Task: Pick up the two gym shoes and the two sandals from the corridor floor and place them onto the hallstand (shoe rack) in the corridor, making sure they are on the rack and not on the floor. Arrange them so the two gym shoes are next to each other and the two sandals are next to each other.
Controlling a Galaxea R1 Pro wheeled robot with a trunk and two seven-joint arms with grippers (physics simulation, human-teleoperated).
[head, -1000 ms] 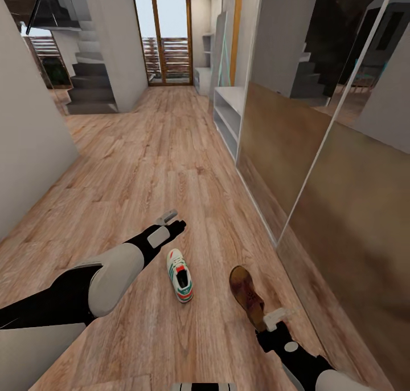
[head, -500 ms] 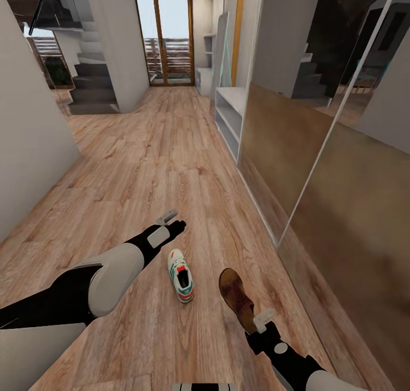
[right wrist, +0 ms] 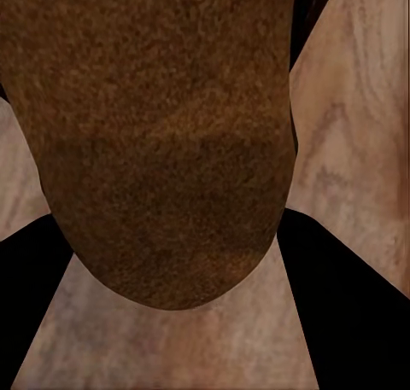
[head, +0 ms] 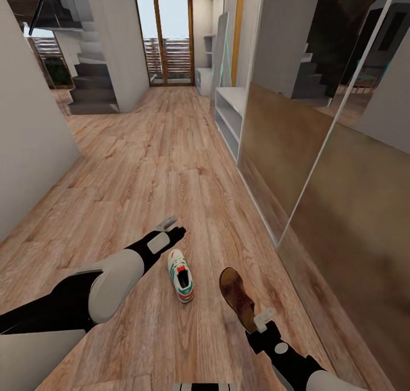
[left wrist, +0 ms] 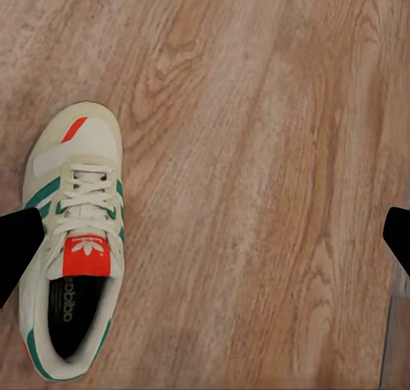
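One white gym shoe [head: 180, 275] with green stripes lies on the corridor floor [head: 148, 168] between my arms. My left gripper [head: 173, 225] hovers open just beyond its toe. In the left wrist view the gym shoe [left wrist: 73, 245] lies by one of the dark fingertips [left wrist: 17, 252], and the left gripper [left wrist: 205, 245] holds nothing. A brown sandal [head: 236, 297] is gripped at its heel end by my right gripper [head: 254, 318]. In the right wrist view the sandal [right wrist: 162, 134] sits between the black fingers [right wrist: 350, 313]. The hallstand [head: 229, 116] stands far ahead on the right.
Mirrored wall panels [head: 319, 197] run along the right side close to my right arm. A narrower white shelf unit [head: 203, 77] stands by the glass door [head: 165, 37] at the corridor's end. Stairs [head: 91, 89] rise at the far left, and a grey wall [head: 28, 151] bounds the left.
My right gripper has carried the sandal to the left, closer to the gym shoe. The left arm has sunk slightly. The gym shoe has not moved.
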